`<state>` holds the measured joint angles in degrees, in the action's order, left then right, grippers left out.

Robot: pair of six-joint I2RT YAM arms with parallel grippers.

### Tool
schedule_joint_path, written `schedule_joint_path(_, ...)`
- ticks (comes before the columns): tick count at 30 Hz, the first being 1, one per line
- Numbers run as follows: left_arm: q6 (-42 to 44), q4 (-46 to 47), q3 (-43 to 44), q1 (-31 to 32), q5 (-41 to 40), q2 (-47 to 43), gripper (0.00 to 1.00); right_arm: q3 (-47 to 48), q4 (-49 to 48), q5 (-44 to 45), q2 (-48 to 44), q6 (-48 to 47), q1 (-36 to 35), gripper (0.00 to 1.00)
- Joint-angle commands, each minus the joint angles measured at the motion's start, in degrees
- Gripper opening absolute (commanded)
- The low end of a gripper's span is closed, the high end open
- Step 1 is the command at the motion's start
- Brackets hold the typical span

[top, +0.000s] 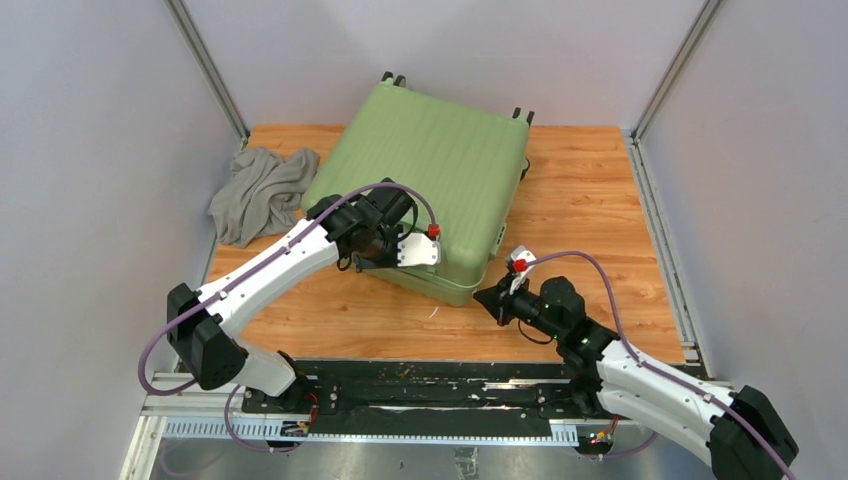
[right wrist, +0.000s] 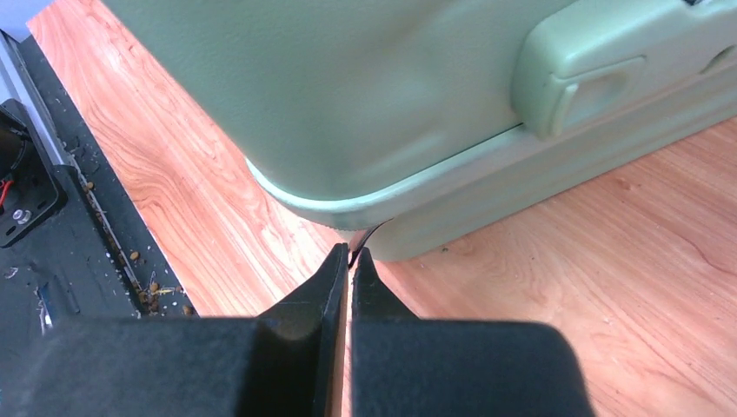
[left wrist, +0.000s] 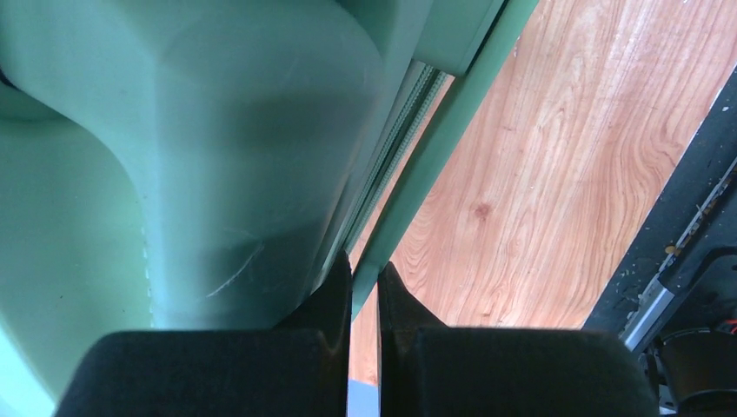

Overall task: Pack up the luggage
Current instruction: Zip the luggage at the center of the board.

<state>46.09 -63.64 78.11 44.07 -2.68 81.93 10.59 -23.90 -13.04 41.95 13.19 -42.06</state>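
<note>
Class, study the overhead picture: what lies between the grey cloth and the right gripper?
The closed luggage, with the left arm reaching across its near edge; the top external view shows this.

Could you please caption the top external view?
Left arm and right arm reach a closed light-green ribbed hard-shell suitcase.
</note>
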Motion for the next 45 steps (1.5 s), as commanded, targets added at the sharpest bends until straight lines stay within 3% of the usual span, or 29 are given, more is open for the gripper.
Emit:
schedule_joint_path(1,-3.0,20.6,4.3,1.0,1.2,1.8,0.00,2.7,4.2,-12.7,-1.9,0.6,-7.1,0.00)
schedule_joint_path(7,0.4,20.8,5.2,0.9,-2.9,-0.8,0.00,-1.5,8.8,-0.8,-10.2,1.2,-6.7,0.00)
schedule_joint_path(13,1.6,21.1,5.8,0.9,-3.9,-3.1,0.00,-3.0,10.7,3.3,-13.2,2.7,-5.1,0.00)
schedule_joint_path(14,1.6,21.1,5.5,0.9,-4.1,-3.3,0.00,-2.5,12.3,5.4,-13.2,3.0,-4.9,0.04)
schedule_joint_path(17,1.7,21.1,4.3,0.9,-4.6,-4.4,0.00,-1.1,17.1,12.6,-14.2,4.3,-2.7,0.34)
schedule_joint_path(20,1.9,21.1,3.3,0.9,-4.9,-5.4,0.00,-0.2,18.0,12.7,-15.7,5.0,2.5,0.58)
schedule_joint_path(25,1.9,21.1,2.9,0.9,-5.4,-5.6,0.00,1.5,14.1,1.6,-12.7,4.8,13.7,0.87)
schedule_joint_path(30,2.1,21.2,3.4,0.5,-6.1,-5.5,0.00,1.4,1.4,-10.6,-5.5,3.6,19.7,0.84)
schedule_joint_path(35,2.3,21.9,3.5,-0.1,-6.8,-5.5,0.00,4.7,-5.4,-19.8,4.6,2.0,21.1,0.79)
schedule_joint_path(42,2.7,22.3,3.4,-2.3,-6.9,-6.1,0.00,7.9,-10.1,-26.4,13.3,0.0,21.3,0.65)
schedule_joint_path(45,2.8,22.3,2.9,-3.6,-6.5,-7.0,0.00,9.0,-11.4,-28.7,15.3,0.3,21.3,0.52)
